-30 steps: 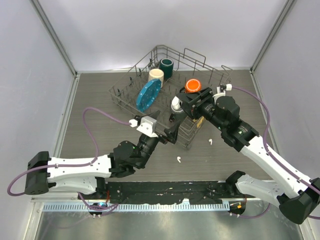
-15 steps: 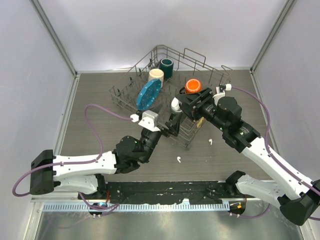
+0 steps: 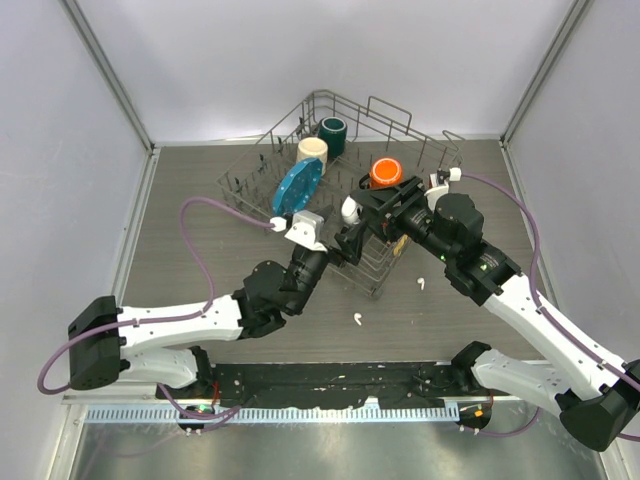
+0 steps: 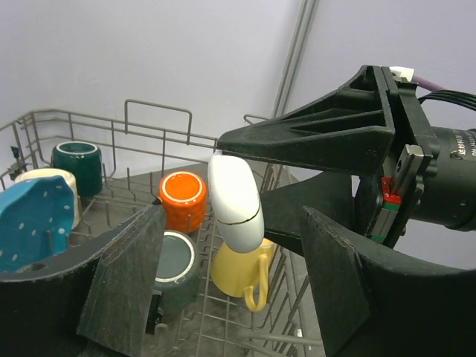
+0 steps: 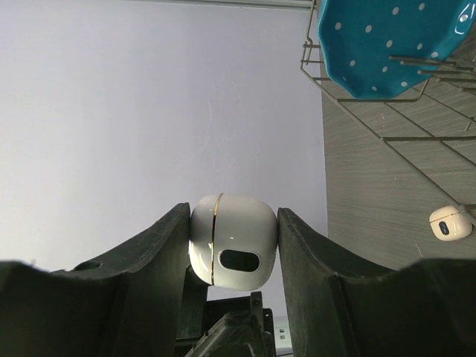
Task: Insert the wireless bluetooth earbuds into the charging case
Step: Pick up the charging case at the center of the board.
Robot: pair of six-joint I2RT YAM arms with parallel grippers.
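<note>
top view: the right arm (image 3: 520, 300) reaches over the near corner of the rack (image 3: 262, 160). the right jaws are clenched on the white case (image 3: 350, 208), held up off the tabletop (image 3: 180, 200). the left arm (image 3: 190, 322) stretches toward it, the left jaws just below the case. an earbud (image 3: 421, 284) lies on the tabletop beside the right arm, and a second earbud (image 3: 356, 320) lies nearer the front edge, both well apart from the case.

left wrist: the case (image 4: 235, 201) hangs tilted in the right jaws, in the gap between the left jaws, which stand released and touch nothing. behind it in the rack are an orange mug (image 4: 183, 199) and a yellow mug (image 4: 239, 277).

right wrist: the right jaws press both sides of the case (image 5: 232, 251), its seam and dark oval facing the camera. a blue plate (image 5: 379, 44) stands in the rack. one earbud (image 5: 450, 223) lies on the tabletop.
</note>
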